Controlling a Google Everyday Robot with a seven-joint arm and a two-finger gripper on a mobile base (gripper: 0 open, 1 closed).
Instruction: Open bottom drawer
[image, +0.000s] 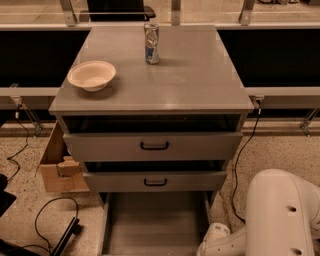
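The grey cabinet (150, 85) has three drawers. The bottom drawer (155, 220) is pulled far out toward me; I see its plain grey inside, while its front panel and handle lie below the picture's edge. The mid-sized drawer (155, 181) and the tall top drawer (154, 146), each with a black loop handle, stand slightly ajar. My white arm (280, 215) fills the lower right, with a link (217, 240) reaching down beside the bottom drawer's right side. The gripper itself is out of view below the frame.
A cream bowl (91, 75) and a drink can (151, 43) stand on the cabinet top. A cardboard box (57, 167) sits on the floor at the left, with black cables (50, 220) near it. A cable (240, 165) hangs at the right.
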